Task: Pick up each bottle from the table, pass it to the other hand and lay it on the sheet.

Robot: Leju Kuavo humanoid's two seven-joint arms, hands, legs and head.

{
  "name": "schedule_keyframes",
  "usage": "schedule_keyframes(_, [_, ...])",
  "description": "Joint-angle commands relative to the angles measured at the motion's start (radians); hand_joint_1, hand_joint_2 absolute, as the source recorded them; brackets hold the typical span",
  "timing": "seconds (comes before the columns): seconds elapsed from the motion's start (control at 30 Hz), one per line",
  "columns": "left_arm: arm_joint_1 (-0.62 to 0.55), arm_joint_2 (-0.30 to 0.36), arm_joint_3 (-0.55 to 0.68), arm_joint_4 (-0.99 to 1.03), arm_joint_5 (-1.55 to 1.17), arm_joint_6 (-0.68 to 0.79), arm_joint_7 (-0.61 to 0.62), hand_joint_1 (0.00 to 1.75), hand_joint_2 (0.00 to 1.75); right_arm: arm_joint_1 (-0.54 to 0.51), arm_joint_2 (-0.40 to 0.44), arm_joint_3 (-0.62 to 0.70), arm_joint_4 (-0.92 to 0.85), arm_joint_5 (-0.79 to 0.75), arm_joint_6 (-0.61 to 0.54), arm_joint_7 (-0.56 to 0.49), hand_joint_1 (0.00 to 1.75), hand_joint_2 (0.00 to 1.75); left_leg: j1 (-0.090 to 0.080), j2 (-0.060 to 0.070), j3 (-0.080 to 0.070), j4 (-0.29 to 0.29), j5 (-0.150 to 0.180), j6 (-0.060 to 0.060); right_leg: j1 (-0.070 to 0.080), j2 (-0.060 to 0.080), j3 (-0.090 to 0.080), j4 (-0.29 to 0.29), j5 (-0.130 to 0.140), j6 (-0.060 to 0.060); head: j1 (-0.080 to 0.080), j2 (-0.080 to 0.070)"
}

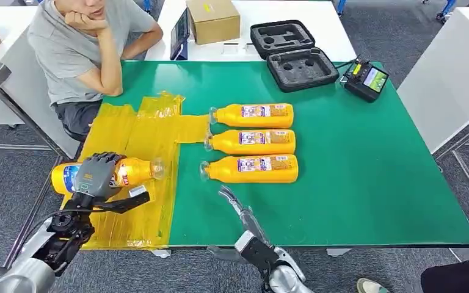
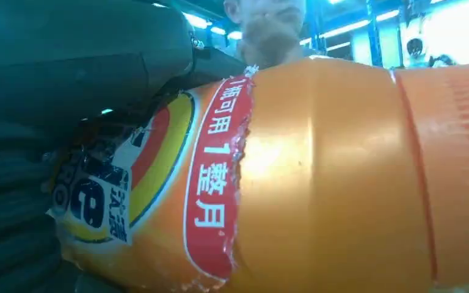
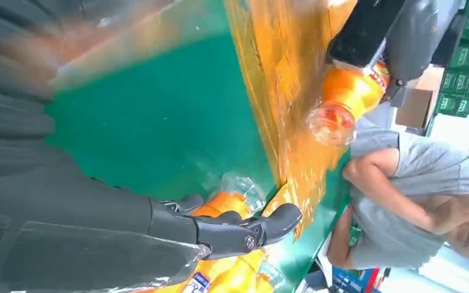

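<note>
You are looking down on a green table mat point(image 1: 354, 183) with a crinkled yellow plastic sheet point(image 1: 149, 137) spread over its left part. The robot's left hand point(image 1: 96, 177) grasps an orange plastic bottle with a blue and red label point(image 1: 131, 172) around its middle, directly over the near-left part of the sheet; whether the bottle touches the sheet cannot be told. Its clear cap points right. From the left wrist camera, that bottle's red label strip with white Chinese characters is pressed close to the lens.

The right hand point(image 1: 235, 204) is released, holding nothing, its fingers stretched forward and apart (seen clearly from the right wrist camera), hovering just in front of the nearest of three more orange bottles point(image 1: 253, 141). Those three lie side by side in a row on the mat, caps pointing left towards the sheet.

Behind them sit an open black foam-lined case point(image 1: 293, 54), a black handheld controller with a screen point(image 1: 366, 79) and a brown cardboard box point(image 1: 214, 19). A person in a grey T-shirt point(image 1: 79, 49) sits at the far-left corner, chin resting on a hand.
</note>
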Motion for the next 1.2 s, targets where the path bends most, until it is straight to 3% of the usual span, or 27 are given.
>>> schedule_keyframes(0.03, [-0.069,0.001,0.004,0.165,0.006,-0.026,-0.025,1.75,1.75,0.008,-0.035,0.064,-0.052,-0.010,-0.007,0.000,0.00,1.75,0.000,0.000,0.002,0.000,-0.001,-0.001,0.000,0.000,0.002,0.000,-0.001,-0.001,0.000,0.000])
schedule_keyframes(0.4, [-0.056,0.005,-0.039,0.180,0.061,-0.136,-0.117,1.75,1.75,-0.024,-0.044,0.069,-0.020,-0.057,0.016,0.000,0.00,1.75,0.001,0.000,0.005,-0.001,-0.002,-0.002,0.000,0.002,0.005,0.000,-0.001,-0.001,0.000,0.000])
schedule_keyframes(0.47, [-0.064,-0.008,-0.046,0.176,0.072,-0.154,-0.122,1.62,1.75,-0.027,-0.044,0.068,-0.018,-0.061,0.014,0.000,0.00,1.75,0.000,0.000,0.003,-0.001,-0.001,-0.001,0.000,0.001,0.004,0.000,-0.001,-0.001,0.000,0.000])
schedule_keyframes(0.8, [-0.062,-0.016,-0.044,0.150,0.109,-0.181,-0.147,1.68,1.75,-0.023,-0.045,0.070,-0.022,-0.062,0.013,0.000,0.00,1.75,0.000,-0.001,0.005,-0.001,-0.001,-0.001,0.000,0.000,0.005,-0.001,-0.001,-0.001,0.000,0.000])
schedule_keyframes(0.97, [-0.048,-0.003,-0.101,0.029,0.175,-0.261,-0.212,1.55,1.75,-0.007,-0.047,0.070,-0.038,-0.064,0.008,0.000,0.00,1.75,0.000,-0.002,0.004,-0.001,0.000,-0.001,-0.001,-0.001,0.004,0.000,0.000,0.000,0.000,0.000])
schedule_keyframes(1.2, [0.009,0.013,-0.138,-0.029,0.172,-0.264,-0.179,1.47,1.75,-0.021,-0.044,0.071,-0.028,-0.061,0.029,0.000,0.00,1.75,0.000,-0.001,0.007,-0.001,-0.001,-0.001,-0.001,0.001,0.007,-0.001,-0.001,-0.001,0.000,0.000])
